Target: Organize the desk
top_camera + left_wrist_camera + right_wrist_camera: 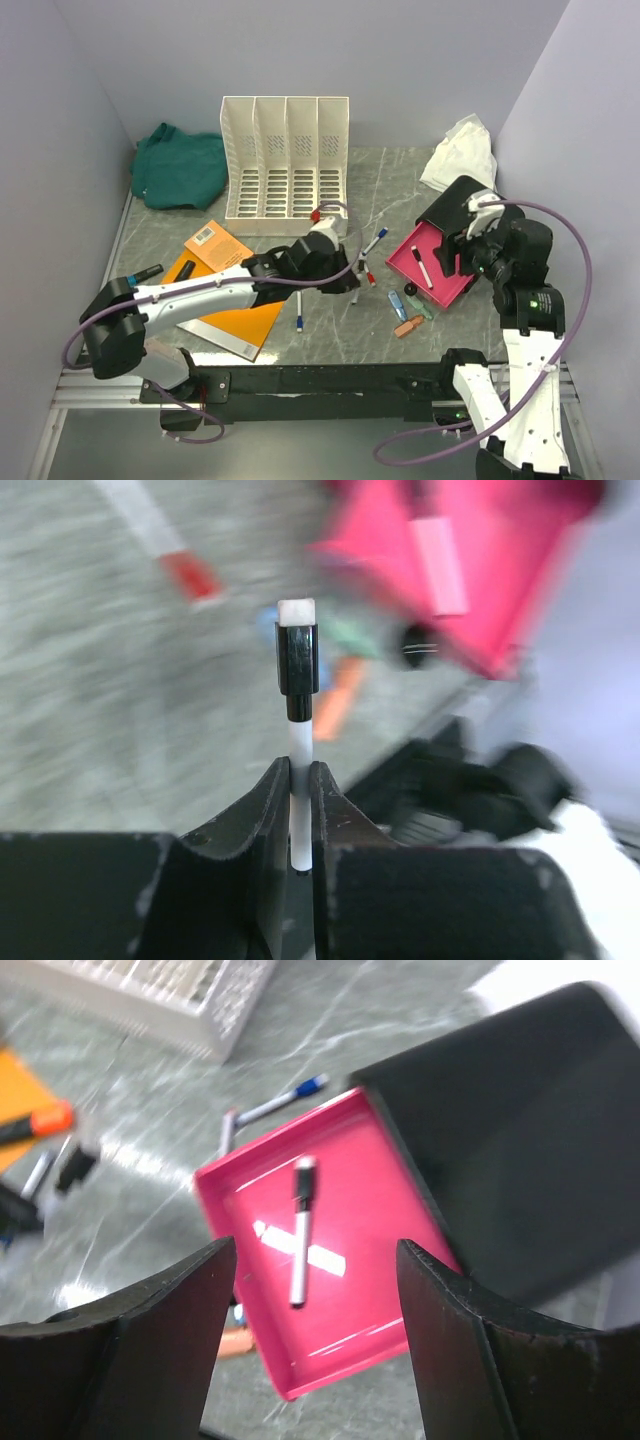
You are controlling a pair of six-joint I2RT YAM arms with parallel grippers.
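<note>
We are pinching the marker's (297, 670) white barrel in the left pincer (300, 772); the right pincer (312, 1250) is gaping above the tray (350, 1310).

Bare desk (390, 190) between white file rack (285, 160) and pink tray (445, 288) — widest free lane. Back corners taken: green cloth (180, 168) left, white cloth (460, 150) right. Black case (455, 200) hard against tray's far side. Front left covered by orange notebook (235, 312), left arm (200, 288) slanting over it. Centre front strewn with loose pens (372, 243) and small bits (408, 318) — narrow gaps only; overhead there, left gripper (300, 770) clamped on a marker (298, 660).
</note>
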